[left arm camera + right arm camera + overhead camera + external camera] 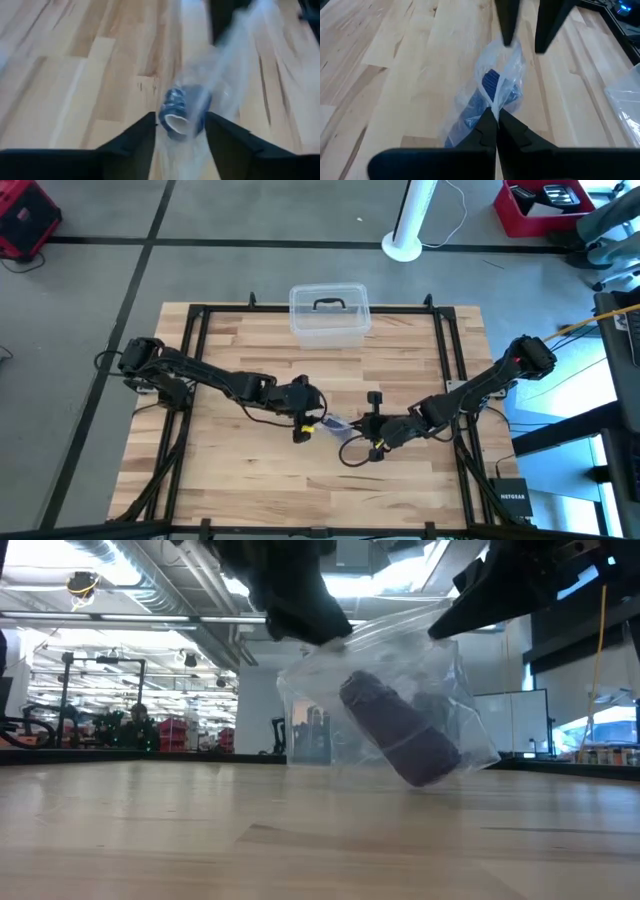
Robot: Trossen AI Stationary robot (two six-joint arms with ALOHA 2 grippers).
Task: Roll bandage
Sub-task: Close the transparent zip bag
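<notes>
The bandage (400, 730) is a small purple roll inside a clear crinkly plastic bag (455, 690), tilted with one end low. In the high view the bag (335, 425) hangs between my two grippers over the middle of the table. My right gripper (496, 112) is shut on the bag's plastic. My left gripper (180, 116) is open, one finger on either side of the roll's pale end (176, 122), seen through the plastic. Whether the roll's low end (430, 778) rests on the table does not show. My right gripper pinches a gathered fold of the bag's plastic (495, 102) between its two shut fingers. It comes slanting down from the table's right side. The bag with the roll (490, 82) stretches away beyond the fingertips. My left gripper: I cannot tell whether its open fingers touch the bag.
A clear plastic box with a black handle (328, 313) stands at the table's far edge, in the middle. A black frame (196, 340) runs around the wooden table top. Bare wood lies to the near left and near right of the grippers.
</notes>
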